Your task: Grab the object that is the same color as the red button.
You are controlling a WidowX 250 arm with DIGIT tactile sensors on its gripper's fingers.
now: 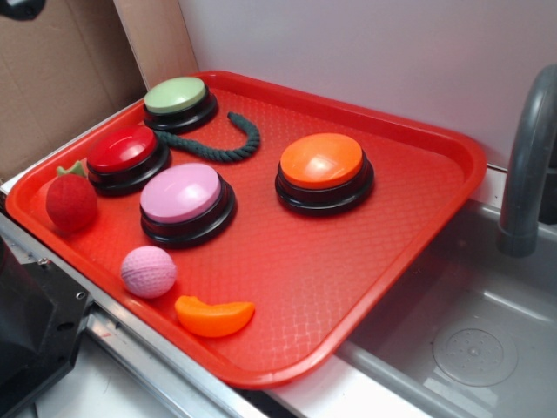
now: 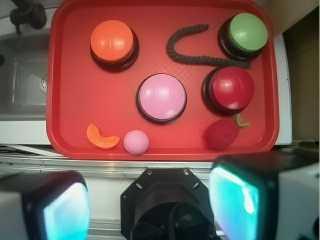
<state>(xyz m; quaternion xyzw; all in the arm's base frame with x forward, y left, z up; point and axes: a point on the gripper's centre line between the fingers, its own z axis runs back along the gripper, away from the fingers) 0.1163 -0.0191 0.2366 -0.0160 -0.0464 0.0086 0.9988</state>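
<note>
The strawberry (image 2: 221,133) is set at the tray (image 2: 75,100) edge, just beside the red button (image 2: 232,88) it matches. The hand (image 2: 150,200) is held wide and empty above, well apart.

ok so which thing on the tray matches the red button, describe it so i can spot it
On the red tray, find the red button. Right beside it, near the tray's edge, lies the strawberry toy: fuzzy, red, green-leafed, unlike the pink ball and orange slice.

Fuzzy strawberry (image 1: 71,202), glossy red button (image 1: 123,150), textured plastic tray (image 1: 365,287).
</note>
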